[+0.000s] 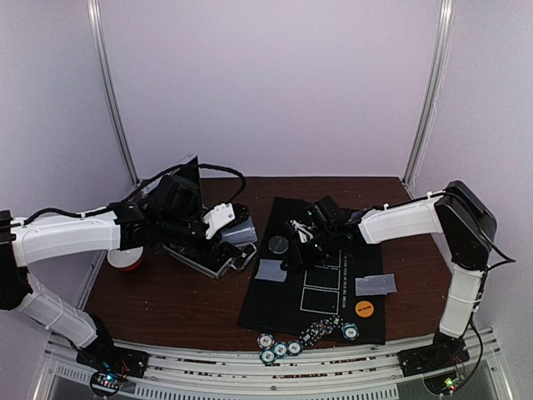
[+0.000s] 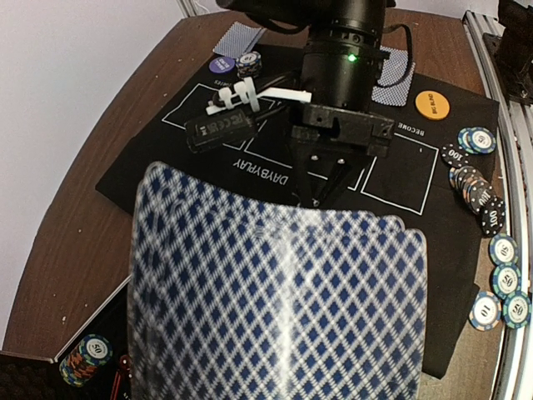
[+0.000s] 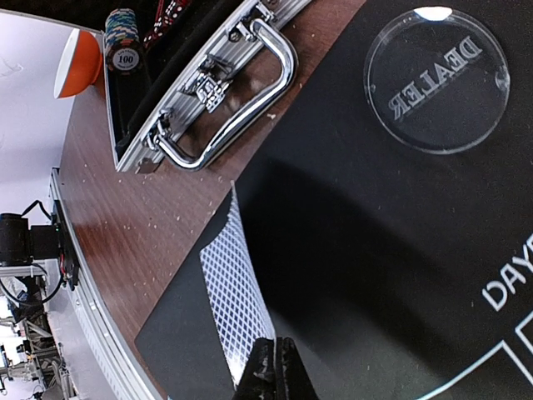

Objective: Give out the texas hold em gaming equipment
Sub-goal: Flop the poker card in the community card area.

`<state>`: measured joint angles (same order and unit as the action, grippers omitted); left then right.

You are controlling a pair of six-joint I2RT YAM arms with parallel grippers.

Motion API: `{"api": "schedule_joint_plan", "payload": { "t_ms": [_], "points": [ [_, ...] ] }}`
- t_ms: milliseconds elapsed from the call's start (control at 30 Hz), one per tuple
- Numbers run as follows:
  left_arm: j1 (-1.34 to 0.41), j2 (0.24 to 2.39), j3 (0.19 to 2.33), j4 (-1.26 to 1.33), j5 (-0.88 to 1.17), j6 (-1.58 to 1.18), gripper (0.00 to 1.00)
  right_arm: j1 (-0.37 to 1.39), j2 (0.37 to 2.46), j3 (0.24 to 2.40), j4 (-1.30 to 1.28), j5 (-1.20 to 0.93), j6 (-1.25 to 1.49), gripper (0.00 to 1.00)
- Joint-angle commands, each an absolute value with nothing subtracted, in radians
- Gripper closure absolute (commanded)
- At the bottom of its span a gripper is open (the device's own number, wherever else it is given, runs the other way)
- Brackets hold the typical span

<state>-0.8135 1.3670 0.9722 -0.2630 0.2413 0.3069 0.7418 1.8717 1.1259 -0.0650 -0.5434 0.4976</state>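
Since the black mat [image 1: 266, 304] takes up most of the middle of the top view, I'll start there. The silver case [image 3: 208, 83] sits just off its left edge, handle side toward the mat.

The left gripper [image 1: 233, 229] hangs over that case, jaws clamped on a spread of playing cards [image 2: 275, 308] that fills the bottom of the left wrist view. The right gripper [image 2: 319, 196] is pinched closed, tips right at the end of a separate card over the mat's left part. Can't tell if it's actually nipping a card.

Two loose cards lie overlapping at the mat's right edge. The red bowl [image 3: 79, 62] is at the upper left of the right wrist view.

Smaller stuff on the mat:
- clear DEALER disc [image 3: 435, 79]
- orange disc [image 2: 432, 104]
- purple disc [image 2: 222, 63]

Teal chips [image 2: 505, 279] and dark chips [image 2: 475, 187] line the right edge of the left wrist view.
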Motion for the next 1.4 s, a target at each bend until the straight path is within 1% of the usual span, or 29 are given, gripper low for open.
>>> {"api": "schedule_joint_plan", "payload": {
  "t_ms": [0,667,1033,1133,1367],
  "points": [
    [-0.818,1.371,0.982,-0.219,0.24,0.304,0.48,0.741,1.914,1.171,-0.019,-0.576,0.497,1.0],
    [-0.818,1.375,0.982,-0.222,0.24,0.305,0.48,0.742,1.986,1.234,-0.15,-0.454,0.436,1.0],
    [-0.818,1.375,0.982,-0.224,0.237,0.306,0.48,0.741,1.959,1.251,-0.217,-0.434,0.391,1.0],
    [-0.818,1.374,0.981,-0.225,0.229,0.309,0.48,0.749,1.891,1.226,-0.247,-0.399,0.309,1.0],
    [-0.818,1.37,0.983,-0.225,0.23,0.312,0.48,0.769,1.731,1.172,-0.428,-0.235,-0.024,1.0]
  ]
}}
